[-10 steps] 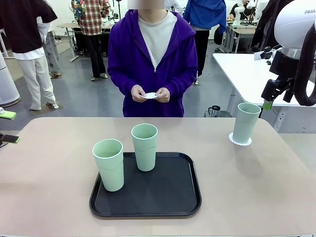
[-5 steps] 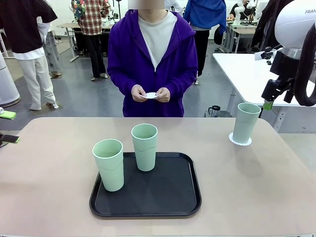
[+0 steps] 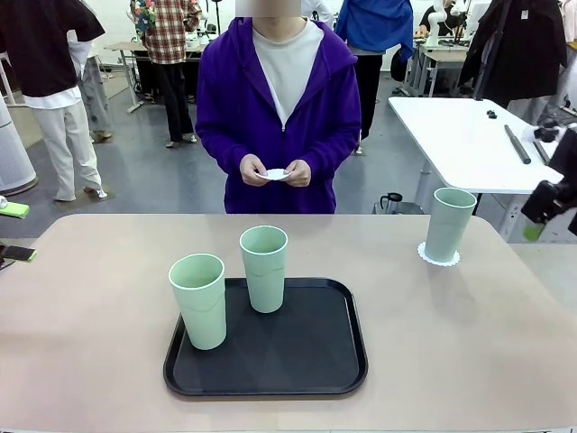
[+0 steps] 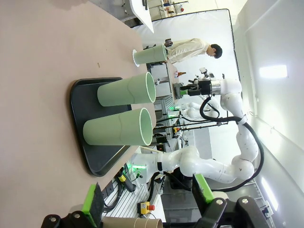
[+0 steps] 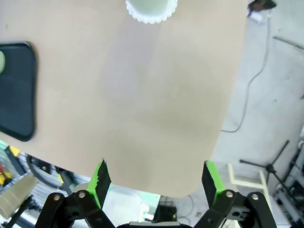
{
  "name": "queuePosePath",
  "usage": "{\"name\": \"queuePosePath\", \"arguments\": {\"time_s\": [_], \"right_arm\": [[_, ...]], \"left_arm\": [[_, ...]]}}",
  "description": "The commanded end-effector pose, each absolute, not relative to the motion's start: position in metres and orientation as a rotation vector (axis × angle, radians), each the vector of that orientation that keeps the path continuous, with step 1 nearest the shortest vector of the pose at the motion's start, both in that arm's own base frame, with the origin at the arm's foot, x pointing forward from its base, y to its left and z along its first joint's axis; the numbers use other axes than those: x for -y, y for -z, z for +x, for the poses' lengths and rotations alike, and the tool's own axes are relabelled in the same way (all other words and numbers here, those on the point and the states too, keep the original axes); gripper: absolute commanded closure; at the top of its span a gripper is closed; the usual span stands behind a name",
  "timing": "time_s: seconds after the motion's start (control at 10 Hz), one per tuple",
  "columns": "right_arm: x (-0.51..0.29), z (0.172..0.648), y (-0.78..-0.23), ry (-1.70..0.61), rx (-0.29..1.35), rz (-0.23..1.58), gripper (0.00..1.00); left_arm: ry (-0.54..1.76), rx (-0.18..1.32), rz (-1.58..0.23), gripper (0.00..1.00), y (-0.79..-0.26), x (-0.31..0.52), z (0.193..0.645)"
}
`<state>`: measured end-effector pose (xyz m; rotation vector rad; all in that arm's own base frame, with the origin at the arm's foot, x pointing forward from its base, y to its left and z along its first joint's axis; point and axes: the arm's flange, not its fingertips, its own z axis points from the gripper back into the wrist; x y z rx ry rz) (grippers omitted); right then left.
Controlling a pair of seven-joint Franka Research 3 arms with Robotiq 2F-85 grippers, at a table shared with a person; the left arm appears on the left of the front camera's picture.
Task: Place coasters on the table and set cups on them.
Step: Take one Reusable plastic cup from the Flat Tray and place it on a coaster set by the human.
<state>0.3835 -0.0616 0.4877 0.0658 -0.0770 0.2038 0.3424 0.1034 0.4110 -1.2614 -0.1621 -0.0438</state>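
At far left, left gripper (image 4: 146, 192) spread wide, pinching nothing. On the black tray (image 3: 315, 370) mid-table (image 3: 90, 361), front cup (image 3: 198, 300) and back cup (image 3: 264, 268) upright, long axis vertical, mouths up; from the left wrist, shown sideways, mouths toward picture right. Behind, held coaster (image 3: 276, 174) between the person's hands (image 3: 297, 173). Far right, third cup (image 3: 449, 224) upright on scalloped coaster (image 3: 438, 256); from the right wrist, seen from above. Right gripper (image 5: 156, 183) spread, empty, looking down on the table's edge.

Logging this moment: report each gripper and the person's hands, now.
Left gripper: open, holding nothing.
Right gripper: open, holding nothing.
Person's hands: together holding a white coaster.
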Motion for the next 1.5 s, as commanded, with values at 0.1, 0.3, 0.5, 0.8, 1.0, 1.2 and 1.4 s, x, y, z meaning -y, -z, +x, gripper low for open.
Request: {"name": "queuePosePath", "arguments": {"time_s": [0.1, 0.3, 0.5, 0.8, 1.0, 1.2, 1.4], "right_arm": [[0.087, 0.380, -0.467, -0.172, 0.164, 0.276, 0.00], [0.133, 0.369, -0.466, -0.105, 0.214, 0.675, 0.00], [0.195, 0.344, -0.464, -0.075, 0.198, 0.988, 0.00], [0.243, 0.335, -0.449, -0.142, 0.233, 1.138, 0.00], [0.263, 0.329, -0.431, -0.065, 0.252, 1.167, 0.00], [0.283, 0.325, -0.412, -0.009, 0.280, 1.191, 0.00], [0.289, 0.325, -0.393, 0.030, 0.304, 1.208, 0.00]], "left_arm": [[0.054, 0.180, -1.278, 0.00, -0.413, -0.103, 0.343], [0.054, 0.180, -1.278, 0.00, -0.413, -0.103, 0.343], [0.054, 0.180, -1.278, 0.00, -0.413, -0.103, 0.343], [0.054, 0.180, -1.278, 0.00, -0.413, -0.103, 0.343], [0.054, 0.180, -1.278, 0.00, -0.413, -0.103, 0.343], [0.054, 0.180, -1.278, 0.00, -0.413, -0.103, 0.343], [0.054, 0.180, -1.278, 0.00, -0.413, -0.103, 0.343]]}}
